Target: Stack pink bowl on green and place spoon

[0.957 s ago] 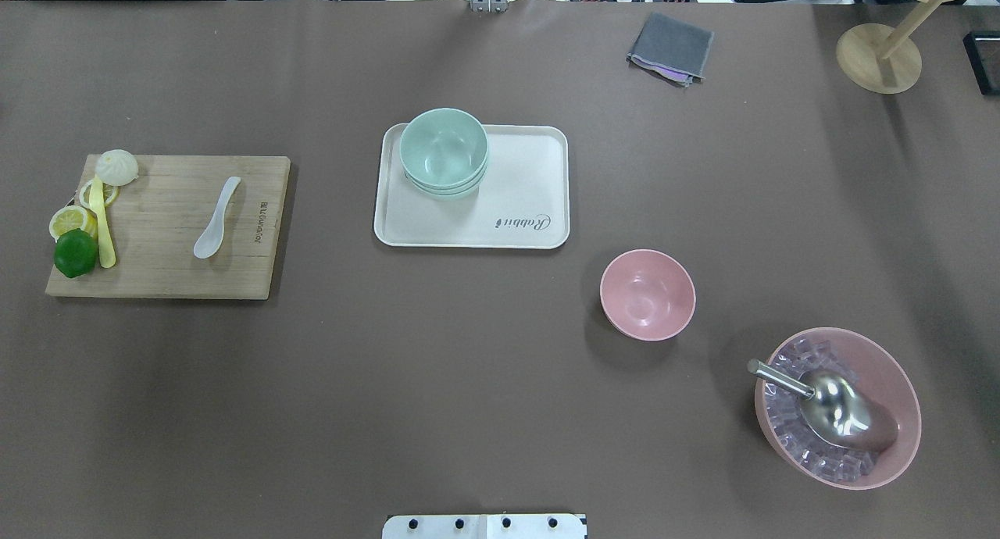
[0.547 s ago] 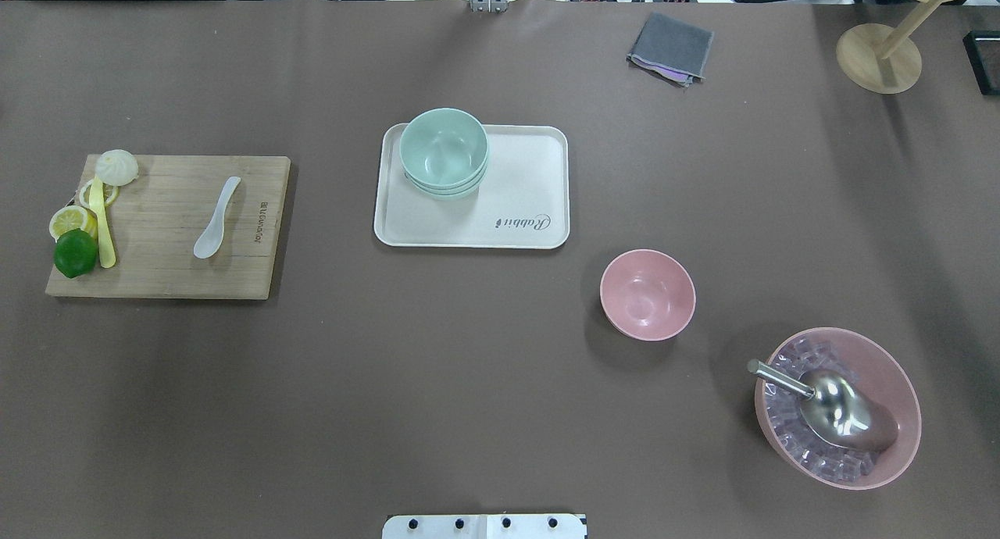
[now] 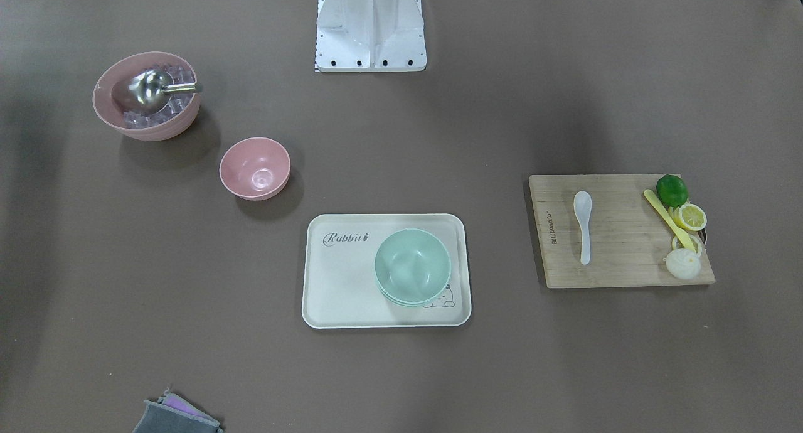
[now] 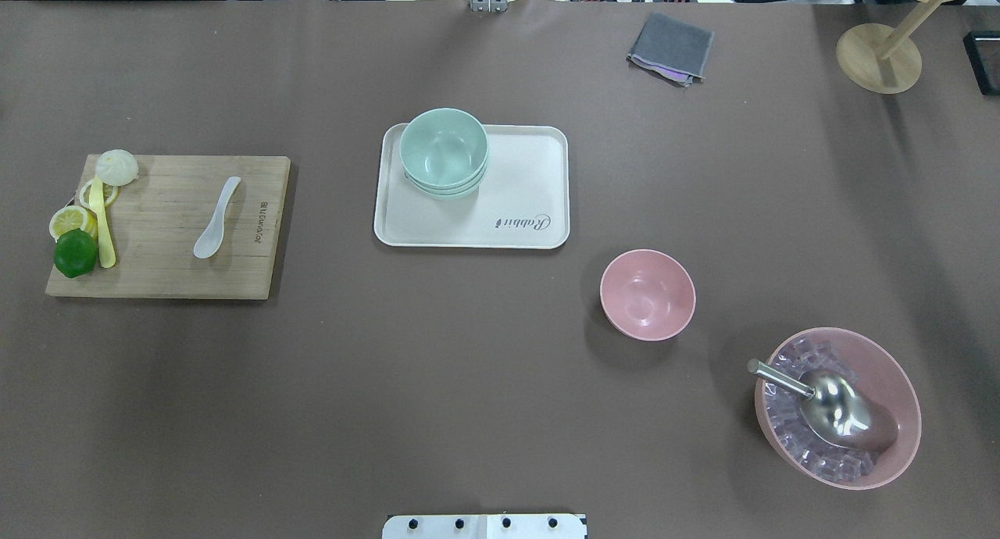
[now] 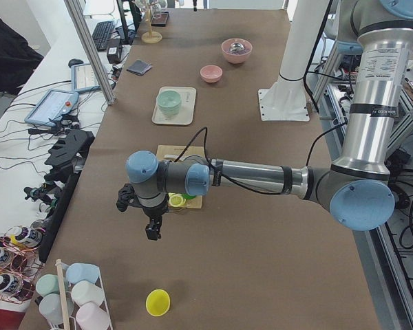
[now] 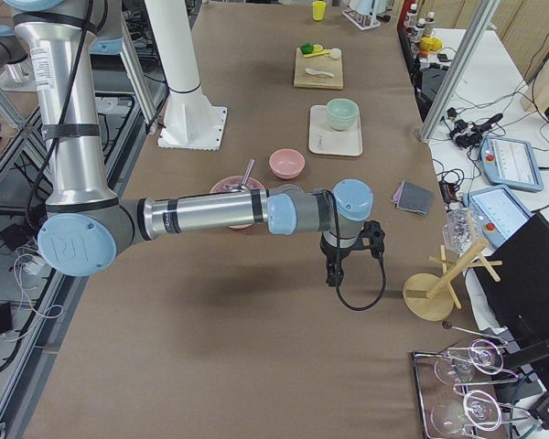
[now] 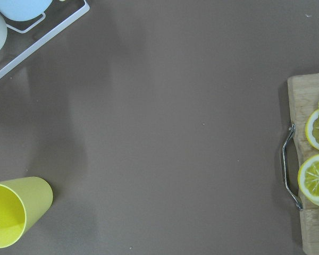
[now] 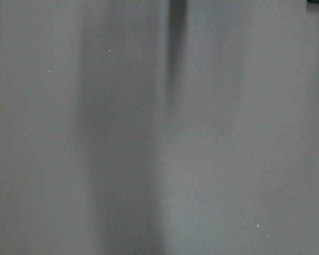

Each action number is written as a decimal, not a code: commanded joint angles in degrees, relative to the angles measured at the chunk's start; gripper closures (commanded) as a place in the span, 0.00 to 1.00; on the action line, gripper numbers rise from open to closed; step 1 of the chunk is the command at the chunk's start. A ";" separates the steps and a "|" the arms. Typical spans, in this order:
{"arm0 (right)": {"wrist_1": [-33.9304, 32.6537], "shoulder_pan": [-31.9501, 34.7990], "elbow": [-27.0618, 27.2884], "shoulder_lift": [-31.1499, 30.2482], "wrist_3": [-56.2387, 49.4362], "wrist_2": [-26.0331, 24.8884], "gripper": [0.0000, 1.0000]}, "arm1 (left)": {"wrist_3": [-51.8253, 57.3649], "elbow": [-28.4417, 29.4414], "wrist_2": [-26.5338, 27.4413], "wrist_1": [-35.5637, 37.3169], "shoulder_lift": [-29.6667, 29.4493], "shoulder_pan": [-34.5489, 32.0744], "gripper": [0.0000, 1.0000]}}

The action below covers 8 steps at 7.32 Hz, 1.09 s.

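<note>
On the brown table (image 4: 437, 383), the pink bowl (image 4: 647, 294) sits right of the tray (image 4: 525, 181) holding the green bowl (image 4: 443, 150); the spoon (image 4: 216, 219) lies on the wooden board (image 4: 164, 277) at far left. Whether the left end effector (image 5: 152, 232) or the right end effector (image 6: 331, 274) is wide or narrow cannot be told.

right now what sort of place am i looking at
Probably a robotics lab staged as a kitchen: the left arm at a table, a teach pendant beside it, a cutting board with lemon slices.
</note>
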 commanded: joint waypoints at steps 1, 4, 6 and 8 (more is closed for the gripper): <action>0.04 -1.17 0.02 1.35 0.07 0.42 0.00 | 0.05 -0.58 -0.11 -0.12 -0.17 0.17 0.02; 0.04 -6.33 1.68 8.00 7.86 0.69 0.00 | 0.05 -0.67 -0.20 -0.12 -2.80 0.79 0.02; 0.04 -11.44 2.57 11.80 14.89 1.21 0.00 | 0.14 -0.59 -1.95 -0.38 -5.00 2.01 0.02; 0.47 -14.87 2.83 14.98 24.80 -1.05 0.00 | 0.05 -0.15 -1.96 -2.49 -5.19 2.37 0.02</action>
